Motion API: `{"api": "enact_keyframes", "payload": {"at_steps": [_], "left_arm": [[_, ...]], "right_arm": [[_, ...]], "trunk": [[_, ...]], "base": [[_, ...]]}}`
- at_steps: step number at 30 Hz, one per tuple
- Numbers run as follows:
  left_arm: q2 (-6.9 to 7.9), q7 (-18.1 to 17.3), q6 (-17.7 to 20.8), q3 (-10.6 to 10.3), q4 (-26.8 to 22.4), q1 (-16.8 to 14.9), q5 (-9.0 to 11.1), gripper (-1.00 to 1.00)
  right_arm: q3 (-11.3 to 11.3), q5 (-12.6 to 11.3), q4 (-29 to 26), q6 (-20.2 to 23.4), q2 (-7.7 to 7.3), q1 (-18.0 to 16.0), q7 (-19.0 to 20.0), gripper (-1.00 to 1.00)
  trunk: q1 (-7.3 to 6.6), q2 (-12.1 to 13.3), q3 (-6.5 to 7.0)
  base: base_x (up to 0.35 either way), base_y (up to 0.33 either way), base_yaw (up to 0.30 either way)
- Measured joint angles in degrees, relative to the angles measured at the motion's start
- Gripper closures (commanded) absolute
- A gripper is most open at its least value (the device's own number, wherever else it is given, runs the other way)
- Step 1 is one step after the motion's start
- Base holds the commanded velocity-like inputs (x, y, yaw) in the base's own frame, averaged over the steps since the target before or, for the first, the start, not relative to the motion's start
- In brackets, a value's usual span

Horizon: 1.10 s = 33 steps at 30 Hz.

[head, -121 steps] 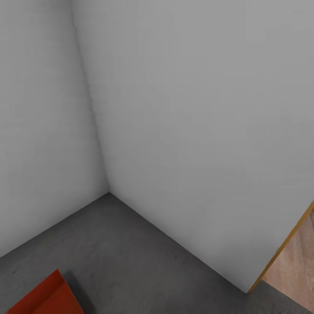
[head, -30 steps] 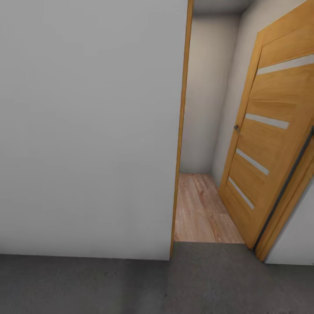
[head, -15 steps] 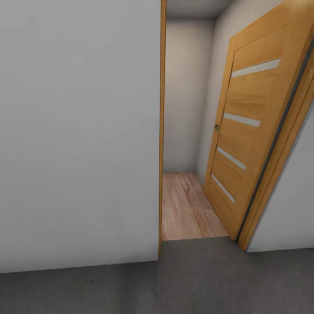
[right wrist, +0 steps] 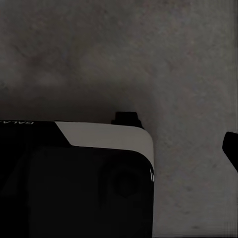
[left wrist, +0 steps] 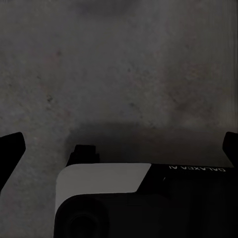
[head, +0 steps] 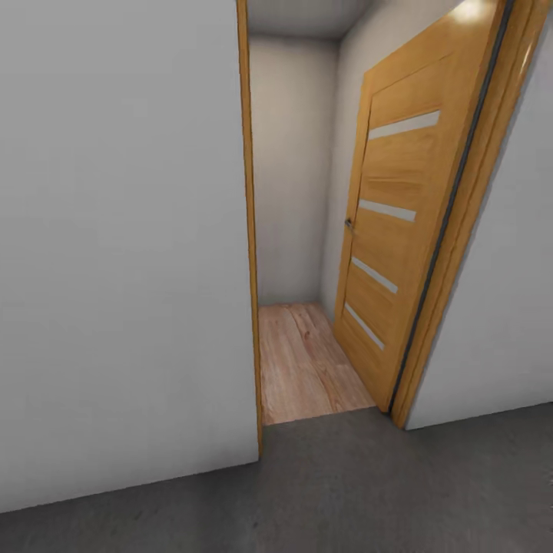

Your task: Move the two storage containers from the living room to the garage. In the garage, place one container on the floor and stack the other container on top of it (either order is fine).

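One doorway stands at the centre of the head view: the open door (head: 392, 230) at right, wood-plank flooring (head: 303, 361) beyond, the garage's concrete floor (head: 384, 491) along the bottom. The left gripper (left wrist: 119, 148) hangs spread wide over that concrete, gripping nothing. The right gripper (right wrist: 119, 148) offers a single fingertip (right wrist: 231, 148), so its spread cannot be told. Judged step: heading out for a storage container. The next move calls for steering squarely through the gap. Where the containers lie, and which way their long axes run, cannot be told.

You are in the garage: its floor (head: 399, 491), dull dark-grey mottled concrete, runs up to plain white walls (head: 115, 230), and the orange-wood door (head: 388, 246) with four pale slits stands open.
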Motion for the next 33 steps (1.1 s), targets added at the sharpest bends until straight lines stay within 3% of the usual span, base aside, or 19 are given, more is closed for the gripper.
{"api": "enact_keyframes", "payload": {"at_steps": [8,33], "left_arm": [[0.00,0.00,0.00,0.00,-0.01,0.01,0.00,-1.00],[-0.18,0.00,0.00,0.00,-0.02,0.01,0.00,-1.00]], "right_arm": [[0.00,0.01,0.01,-0.01,0.00,0.00,0.00,-1.00],[-0.09,0.01,-0.05,-0.01,-0.17,-0.02,0.00,-1.00]], "trunk": [[0.00,0.00,0.13],[0.00,0.00,0.14]], "base": [[0.000,0.000,-0.188],[0.000,0.000,-0.004]]}}
